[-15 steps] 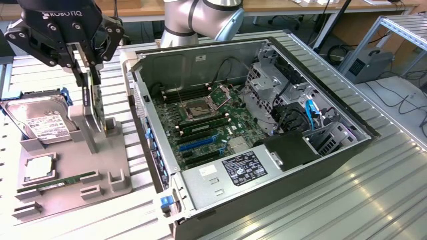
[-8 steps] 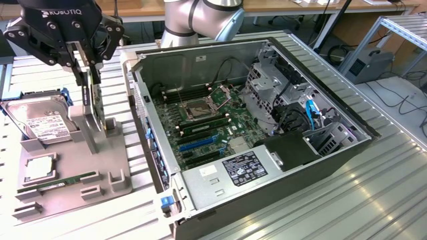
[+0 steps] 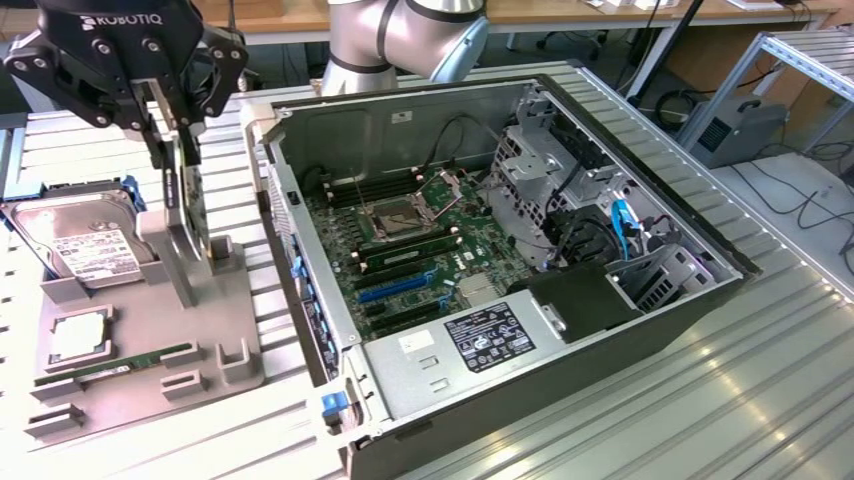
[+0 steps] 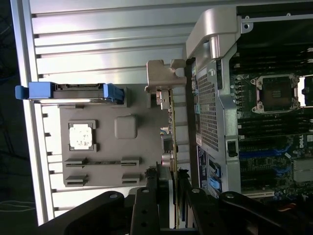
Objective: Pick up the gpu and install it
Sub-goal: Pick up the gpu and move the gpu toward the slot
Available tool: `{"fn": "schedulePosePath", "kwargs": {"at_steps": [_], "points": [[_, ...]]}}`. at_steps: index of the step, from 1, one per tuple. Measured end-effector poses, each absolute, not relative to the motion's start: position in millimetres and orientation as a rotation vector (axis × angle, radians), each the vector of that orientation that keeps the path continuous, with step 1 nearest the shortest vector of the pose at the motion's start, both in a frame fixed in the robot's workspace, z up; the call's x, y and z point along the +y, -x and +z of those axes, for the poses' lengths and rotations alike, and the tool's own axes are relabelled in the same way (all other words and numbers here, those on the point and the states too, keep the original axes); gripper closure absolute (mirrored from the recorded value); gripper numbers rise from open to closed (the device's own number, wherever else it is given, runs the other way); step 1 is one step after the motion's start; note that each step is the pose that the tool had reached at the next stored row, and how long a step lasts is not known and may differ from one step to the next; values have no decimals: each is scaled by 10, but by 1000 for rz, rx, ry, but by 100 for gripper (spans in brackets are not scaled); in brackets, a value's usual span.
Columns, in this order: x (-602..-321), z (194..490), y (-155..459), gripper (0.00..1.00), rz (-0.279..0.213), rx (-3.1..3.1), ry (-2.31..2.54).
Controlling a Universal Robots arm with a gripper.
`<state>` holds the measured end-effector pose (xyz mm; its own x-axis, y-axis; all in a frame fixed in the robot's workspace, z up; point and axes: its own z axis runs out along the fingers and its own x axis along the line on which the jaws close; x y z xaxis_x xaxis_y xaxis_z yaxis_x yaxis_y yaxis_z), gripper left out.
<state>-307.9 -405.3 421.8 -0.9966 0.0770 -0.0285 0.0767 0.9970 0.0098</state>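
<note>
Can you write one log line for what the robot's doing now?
hand: gripping graphics card | card: upright in grey holder | computer case: open

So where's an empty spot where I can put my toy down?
Bare ribbed table lies beside the computer case, on the exterior view's right, and past the hard drive. The grey tray is crowded: hard drive, chip, RAM stick, and the gpu in the gripper.

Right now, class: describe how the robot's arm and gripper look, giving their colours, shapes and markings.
The arm is a smooth silver-grey tube with thick rounded joints. The gripper is matte black and angular, with white ROBOTIQ lettering across its body and small round bolts dotting it.
</note>
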Motion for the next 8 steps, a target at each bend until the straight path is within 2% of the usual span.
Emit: {"fn": "schedulePosePath", "kwargs": {"at_steps": [8], "points": [[-4053,4242,3079,73,14,3110,-120]]}}
